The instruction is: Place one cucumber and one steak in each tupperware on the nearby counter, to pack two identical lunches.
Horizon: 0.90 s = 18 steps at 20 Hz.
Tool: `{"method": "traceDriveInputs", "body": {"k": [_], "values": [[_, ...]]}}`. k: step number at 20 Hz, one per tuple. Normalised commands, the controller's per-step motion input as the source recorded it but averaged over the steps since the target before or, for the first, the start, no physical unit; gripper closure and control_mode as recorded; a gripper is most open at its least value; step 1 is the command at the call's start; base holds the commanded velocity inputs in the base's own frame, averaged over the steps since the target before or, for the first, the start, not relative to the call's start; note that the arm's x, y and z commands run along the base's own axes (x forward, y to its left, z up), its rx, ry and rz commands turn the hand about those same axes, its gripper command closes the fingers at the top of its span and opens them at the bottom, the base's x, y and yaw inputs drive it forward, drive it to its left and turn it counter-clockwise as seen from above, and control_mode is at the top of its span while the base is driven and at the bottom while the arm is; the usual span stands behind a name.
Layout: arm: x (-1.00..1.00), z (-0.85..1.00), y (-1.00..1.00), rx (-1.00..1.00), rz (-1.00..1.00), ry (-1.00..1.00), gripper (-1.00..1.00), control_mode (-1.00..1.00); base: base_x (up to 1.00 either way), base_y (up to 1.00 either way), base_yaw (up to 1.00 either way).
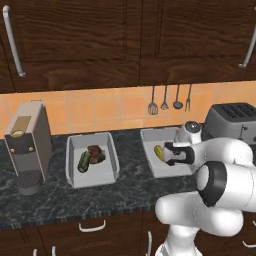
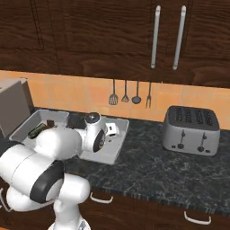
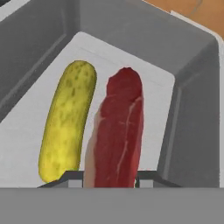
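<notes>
Over the right tupperware (image 1: pixel 150 150) we see our gripper (image 3: pixel 109 177) clenched on a marbled red-pink steak (image 3: pixel 118 131), beside the speckled yellow-green cucumber (image 3: pixel 68 120); arm bent low.

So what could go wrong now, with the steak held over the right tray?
1. The gripper is shut on the red steak, inside the right tray near its wall. A late release could lift the steak out again.
2. The steak hangs close beside the pale cucumber; dropping or withdrawing could push it aside.
</notes>
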Motion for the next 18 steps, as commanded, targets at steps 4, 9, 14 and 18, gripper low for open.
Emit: {"method": "traceDriveInputs", "body": {"k": [4,9,14,18], "values": [[0.28,0.20,-0.14,0.04,0.01,-0.02,-1.00,-1.00,0.00,0.00,0.00],[-0.09,0.65,-0.04,0.02,0.00,-0.03,-1.00,-1.00,0.00,0.00,0.00],[-0.63,0.83,-0.13,0.01,0.00,-0.01,-1.00,-1.00,0.00,0.00,0.00],[-0.61,0.58,-0.44,0.04,-0.01,-0.07,-1.00,-1.00,0.00,0.00,0.00]]}}
